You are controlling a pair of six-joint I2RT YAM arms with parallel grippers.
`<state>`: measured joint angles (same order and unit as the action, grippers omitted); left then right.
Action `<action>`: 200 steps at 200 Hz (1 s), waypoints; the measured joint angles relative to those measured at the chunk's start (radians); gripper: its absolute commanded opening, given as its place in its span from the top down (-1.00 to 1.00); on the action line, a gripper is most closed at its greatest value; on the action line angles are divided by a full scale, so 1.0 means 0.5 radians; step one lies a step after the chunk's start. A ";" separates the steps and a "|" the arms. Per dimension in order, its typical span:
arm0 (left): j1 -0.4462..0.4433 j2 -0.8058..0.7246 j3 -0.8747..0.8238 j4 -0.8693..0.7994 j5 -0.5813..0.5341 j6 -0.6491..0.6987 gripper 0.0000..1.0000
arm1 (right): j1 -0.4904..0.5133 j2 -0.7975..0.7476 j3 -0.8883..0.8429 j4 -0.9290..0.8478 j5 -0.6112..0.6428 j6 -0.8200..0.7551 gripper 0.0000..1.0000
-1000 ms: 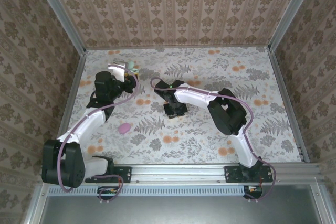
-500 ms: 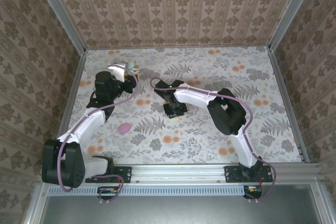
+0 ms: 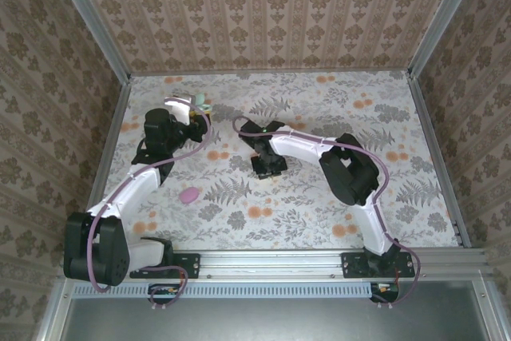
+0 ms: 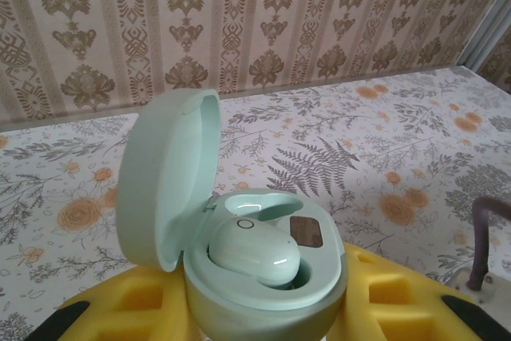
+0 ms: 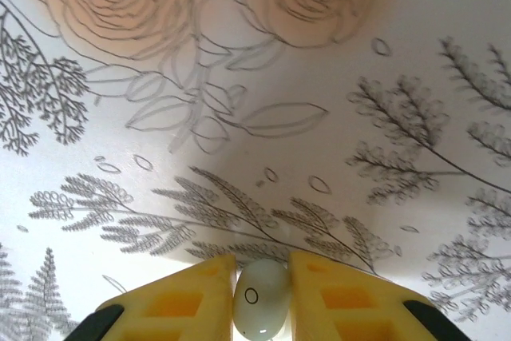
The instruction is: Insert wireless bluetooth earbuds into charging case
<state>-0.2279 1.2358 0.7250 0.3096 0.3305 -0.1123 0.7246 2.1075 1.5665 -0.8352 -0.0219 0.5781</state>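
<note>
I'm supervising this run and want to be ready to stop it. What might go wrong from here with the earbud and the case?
The right claw pinches the smooth, rounded loose earbud at its fingertips; it may slip or twist during the carry. The case in the left claw has one free pocket, tucked behind the seated earbud, with the raised lid off to the left; a crooked approach might bump either.

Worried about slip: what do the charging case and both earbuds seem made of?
The charging case looks like hard mint-green plastic, satin, soft highlights on its lid. The seated earbud: glossy plastic, sharp glint. The loose earbud in the right pincer: seemingly the same pale glossy plastic.
</note>
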 measured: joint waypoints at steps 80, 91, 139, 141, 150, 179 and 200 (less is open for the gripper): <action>-0.135 0.154 0.043 0.126 0.210 -0.017 0.55 | -0.327 -0.686 -0.432 0.499 -0.450 0.103 0.48; -0.166 0.187 0.054 0.170 0.266 -0.018 0.55 | -0.371 -0.778 -0.431 0.562 -0.513 0.108 0.48; -0.258 0.317 0.140 0.404 0.642 -0.031 0.56 | -0.454 -1.007 -0.329 0.668 -0.741 0.067 0.48; -0.262 0.322 0.142 0.418 0.663 -0.031 0.56 | -0.454 -1.010 -0.324 0.670 -0.748 0.065 0.48; -0.270 0.343 0.153 0.462 0.735 -0.032 0.56 | -0.454 -1.028 -0.297 0.678 -0.789 0.044 0.48; -0.302 0.417 0.191 0.574 0.943 -0.047 0.56 | -0.454 -1.061 -0.215 0.684 -0.900 -0.010 0.48; -0.334 0.460 0.226 0.616 1.055 -0.047 0.56 | -0.454 -1.076 -0.189 0.684 -0.946 -0.053 0.48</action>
<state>-0.3950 1.4658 0.8379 0.6178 0.8581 -0.1356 0.4976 1.5696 1.4719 -0.4931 -0.4950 0.5518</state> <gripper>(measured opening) 0.350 0.260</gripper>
